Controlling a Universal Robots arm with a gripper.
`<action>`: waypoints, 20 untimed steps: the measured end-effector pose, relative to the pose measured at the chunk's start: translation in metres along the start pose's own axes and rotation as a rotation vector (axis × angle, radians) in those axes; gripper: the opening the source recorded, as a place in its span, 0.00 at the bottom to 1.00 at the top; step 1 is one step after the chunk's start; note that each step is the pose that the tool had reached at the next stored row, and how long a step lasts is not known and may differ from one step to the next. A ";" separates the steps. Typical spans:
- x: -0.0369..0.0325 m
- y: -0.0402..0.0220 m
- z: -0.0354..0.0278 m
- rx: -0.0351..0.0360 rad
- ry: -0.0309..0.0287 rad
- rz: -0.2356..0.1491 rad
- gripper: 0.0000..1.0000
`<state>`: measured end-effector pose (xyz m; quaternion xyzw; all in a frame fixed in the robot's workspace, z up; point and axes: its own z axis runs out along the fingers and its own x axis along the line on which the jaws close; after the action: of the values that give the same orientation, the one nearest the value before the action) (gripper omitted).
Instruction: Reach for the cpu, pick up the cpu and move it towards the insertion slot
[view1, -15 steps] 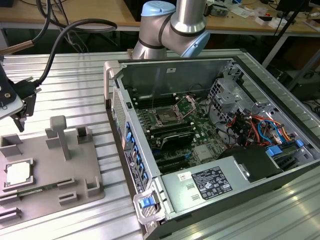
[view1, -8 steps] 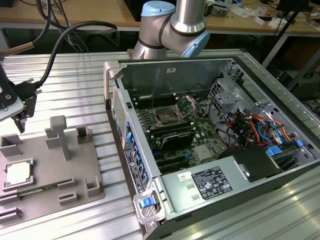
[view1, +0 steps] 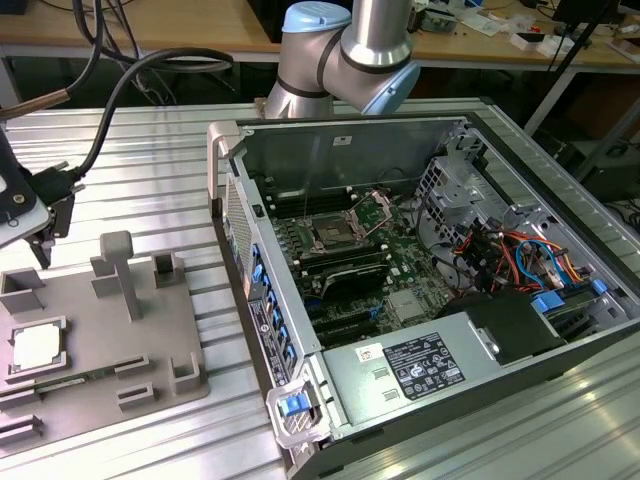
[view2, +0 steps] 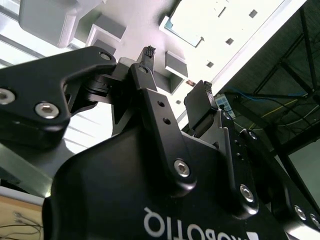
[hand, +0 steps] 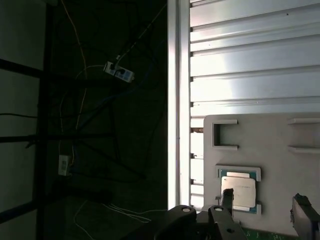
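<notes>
The cpu (view1: 35, 347) is a pale silvery square lying flat in a framed recess at the near left of the grey tray (view1: 150, 340). My gripper (view1: 45, 245) hangs above the tray's far left part, over and behind the cpu, apart from it. In the second wrist view the gripper (view2: 177, 72) stands open, with nothing between its black fingers (view2: 149, 54). In the first wrist view the cpu (hand: 239, 192) lies on the tray (hand: 272, 132), partly behind one finger (hand: 227, 197). The insertion slot (view1: 330, 235) is a silver-framed socket on the green motherboard inside the open computer case.
The open computer case (view1: 420, 300) fills the exterior view's right, its wall (view1: 235, 230) facing the tray. Upright grey posts (view1: 120, 270) stand on the tray. A black cable (view1: 110, 95) loops above the ribbed metal table (view1: 150, 160). The arm's base (view1: 340, 50) rises behind the case.
</notes>
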<state>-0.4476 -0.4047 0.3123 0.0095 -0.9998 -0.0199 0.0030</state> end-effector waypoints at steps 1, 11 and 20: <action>0.0000 -0.0001 0.0007 0.0000 -0.0001 0.000 0.53; 0.0000 -0.0019 0.0078 -0.0001 -0.0001 0.000 0.53; 0.0001 -0.0113 0.0173 -0.0002 0.0003 0.000 0.53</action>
<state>-0.4475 -0.4153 0.2945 0.0096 -0.9997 -0.0201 0.0032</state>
